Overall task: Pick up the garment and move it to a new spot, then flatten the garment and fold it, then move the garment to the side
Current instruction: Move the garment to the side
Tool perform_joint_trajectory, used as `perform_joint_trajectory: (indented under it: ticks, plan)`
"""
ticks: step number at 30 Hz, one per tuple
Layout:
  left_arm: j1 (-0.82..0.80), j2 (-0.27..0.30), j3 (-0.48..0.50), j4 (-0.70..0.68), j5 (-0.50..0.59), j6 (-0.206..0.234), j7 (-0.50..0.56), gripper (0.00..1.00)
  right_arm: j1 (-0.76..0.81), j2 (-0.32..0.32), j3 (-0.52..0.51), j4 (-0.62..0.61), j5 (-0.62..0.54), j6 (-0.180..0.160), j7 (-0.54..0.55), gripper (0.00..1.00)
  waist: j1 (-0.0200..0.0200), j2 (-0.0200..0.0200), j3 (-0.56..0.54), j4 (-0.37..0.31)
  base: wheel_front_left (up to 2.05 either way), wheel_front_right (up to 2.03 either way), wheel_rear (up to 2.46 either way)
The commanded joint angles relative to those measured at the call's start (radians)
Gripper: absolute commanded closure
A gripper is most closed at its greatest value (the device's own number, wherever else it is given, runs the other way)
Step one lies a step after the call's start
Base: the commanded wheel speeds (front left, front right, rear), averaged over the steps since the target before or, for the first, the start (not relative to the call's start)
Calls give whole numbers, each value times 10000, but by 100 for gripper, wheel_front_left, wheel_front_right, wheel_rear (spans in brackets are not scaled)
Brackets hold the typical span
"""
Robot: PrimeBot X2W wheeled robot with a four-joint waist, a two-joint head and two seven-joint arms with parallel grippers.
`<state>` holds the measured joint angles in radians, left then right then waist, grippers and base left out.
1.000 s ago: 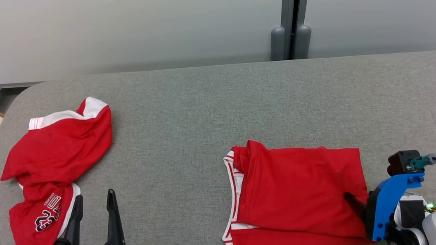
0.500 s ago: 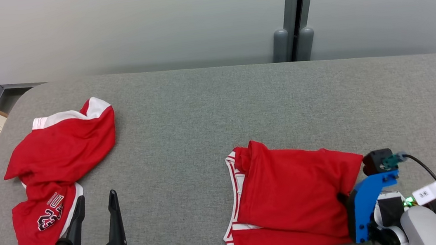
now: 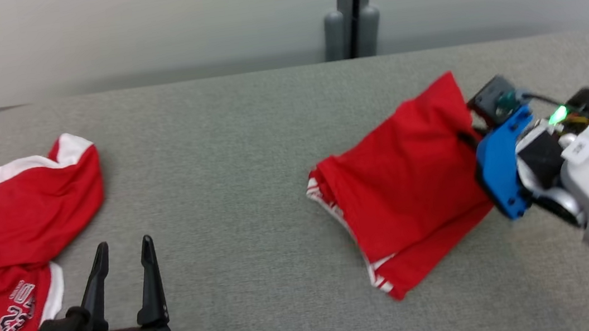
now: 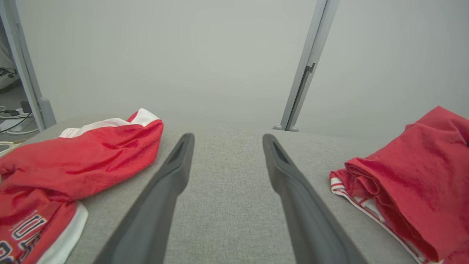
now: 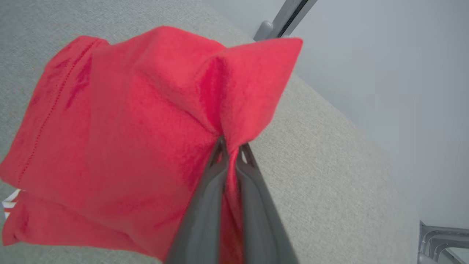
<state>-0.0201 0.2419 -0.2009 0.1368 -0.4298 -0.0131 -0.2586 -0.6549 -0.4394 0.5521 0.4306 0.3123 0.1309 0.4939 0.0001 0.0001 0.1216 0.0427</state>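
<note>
Meanwhile, right gripper [image 5: 231, 145] pinched the garment [image 3: 409, 185] on the grey table's [image 3: 246, 137] right; left gripper [image 3: 124, 244] gaped wide, pale wall [image 3: 142, 26] beyond.

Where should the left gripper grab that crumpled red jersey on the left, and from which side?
Probably the white-trimmed edge of the crumpled jersey, beside the printed number. It is the part nearest the open left gripper and a thin free border, so come in low from the gripper's side, jaws straddling it.
</note>
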Motion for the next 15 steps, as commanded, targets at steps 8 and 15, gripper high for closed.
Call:
perform_joint_trajectory:
  ticks: [8, 15]
  plan:
    - [-1287, 172, -170, -349, 373, -200, 1, 0, -2953, -1786, 1741, 941, 1207, -3, -1162, 100, -1, -1, 2000, -1226, 0, 0, 0]
    - [-2331, 443, -137, -705, 627, -185, 116, 0, -4591, -2783, 1944, 1868, 1481, -3, -1912, 100, -1, -1, 3436, -1886, 0, 0, 0]
